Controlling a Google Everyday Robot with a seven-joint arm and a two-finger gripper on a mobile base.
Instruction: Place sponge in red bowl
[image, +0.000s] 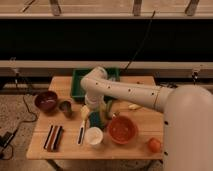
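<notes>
Your gripper (90, 112) is hanging low over the middle of the tabletop (70, 148), at the end of the white arm (125, 92) that is reaching in from the right and bending down in front of the green tray (76, 85). How far the jaws are standing apart cannot be told from this view, nor whether they are gripping anything.

The sponge (96, 120) is showing as a blue-grey pad directly at the gripper's lower end, touching it or very nearly so. Whether it is resting on the tabletop or being carried just above it cannot be told. It is lying outside the red bowl (112, 129), which is sitting just to its right, and the bowl's inside is showing only its own orange-red colour.

A white cup (93, 135) is standing just in front of the sponge, near the front edge. A slim dark-and-white utensil (81, 133) is lying lengthwise just left of that cup. A green object (109, 107) is showing close behind the red bowl, beside the arm's wrist.

Further out, you are looking at a striped block (53, 137) lying at the front left, and a small dark cup (65, 106) and a maroon bowl (46, 100) standing at the left. A pale yellow item (134, 106) is lying toward the right rear, and an orange round object (154, 144) is sitting at the front right corner.
</notes>
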